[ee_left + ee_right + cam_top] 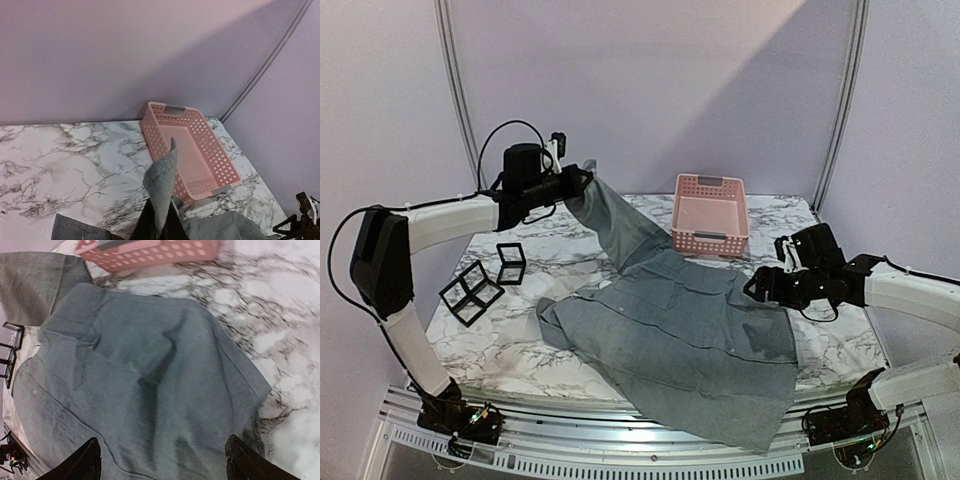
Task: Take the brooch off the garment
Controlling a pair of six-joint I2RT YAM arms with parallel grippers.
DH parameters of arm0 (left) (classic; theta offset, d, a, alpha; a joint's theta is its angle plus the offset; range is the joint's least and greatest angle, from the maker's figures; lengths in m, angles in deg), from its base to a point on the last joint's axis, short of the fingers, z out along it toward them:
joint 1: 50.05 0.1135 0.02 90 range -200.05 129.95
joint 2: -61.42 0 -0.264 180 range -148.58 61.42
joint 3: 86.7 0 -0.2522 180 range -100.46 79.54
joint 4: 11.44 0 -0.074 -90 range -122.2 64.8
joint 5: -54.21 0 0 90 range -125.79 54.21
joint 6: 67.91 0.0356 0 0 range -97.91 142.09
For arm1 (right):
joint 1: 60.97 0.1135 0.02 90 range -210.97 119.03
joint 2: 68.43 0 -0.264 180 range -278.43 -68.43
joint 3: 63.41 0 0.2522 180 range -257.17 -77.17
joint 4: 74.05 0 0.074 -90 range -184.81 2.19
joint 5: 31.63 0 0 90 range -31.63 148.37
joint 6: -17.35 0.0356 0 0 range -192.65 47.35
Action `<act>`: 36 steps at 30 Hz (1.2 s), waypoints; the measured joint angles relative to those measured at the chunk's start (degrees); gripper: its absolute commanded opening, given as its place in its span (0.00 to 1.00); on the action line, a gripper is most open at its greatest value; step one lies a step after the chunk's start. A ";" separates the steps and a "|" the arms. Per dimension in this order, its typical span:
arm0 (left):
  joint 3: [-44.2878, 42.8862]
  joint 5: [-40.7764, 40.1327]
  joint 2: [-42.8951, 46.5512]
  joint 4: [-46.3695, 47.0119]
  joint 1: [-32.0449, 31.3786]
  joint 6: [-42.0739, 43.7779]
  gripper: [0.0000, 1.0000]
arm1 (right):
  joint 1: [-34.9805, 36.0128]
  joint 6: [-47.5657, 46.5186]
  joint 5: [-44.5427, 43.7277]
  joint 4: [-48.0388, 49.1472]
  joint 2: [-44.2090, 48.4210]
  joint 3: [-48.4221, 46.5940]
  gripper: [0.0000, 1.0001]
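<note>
Well, I had the left gripper (582, 182) pinching a sleeve (161, 182) of the garment (670, 330), raised high over the far-left part of the table (520, 345). The rest of the cloth lay spread from the middle to the near edge and hung over it. The right gripper (752, 288) hovered low above the garment's right side, near the right edge, its fingers (80, 462) spread wide and holding nothing. I could not find the brooch in any view; it was hidden in a fold or too small to tell. That was my worry: closing blind, I could catch only cloth. Hauling the sleeve higher might also drag the garment against the basket (711, 241) at the far edge, or let the overhang pull it off the near edge.
</note>
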 measured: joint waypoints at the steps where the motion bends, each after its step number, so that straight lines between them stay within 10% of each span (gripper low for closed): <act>1: -0.81 1.84 0.68 0.09 0.00 1.01 0.00 | 0.83 -0.76 0.46 0.57 -0.04 -1.22 0.86; 20: -3.58 18.40 11.63 -4.09 -9.70 11.23 0.00 | 10.67 -19.41 12.94 27.08 -25.90 -33.35 0.89; 31: -3.76 18.16 12.07 -6.47 -11.67 12.52 0.00 | 13.92 -18.82 17.97 34.29 -32.00 -35.28 0.87; 34: -3.78 18.29 12.07 -6.78 -12.50 12.52 0.00 | 14.08 -17.88 18.25 36.28 -32.61 -35.85 0.75; 36: -3.80 18.75 12.07 -6.88 -13.14 12.52 0.00 | 14.10 -17.42 18.25 37.03 -33.16 -36.52 0.41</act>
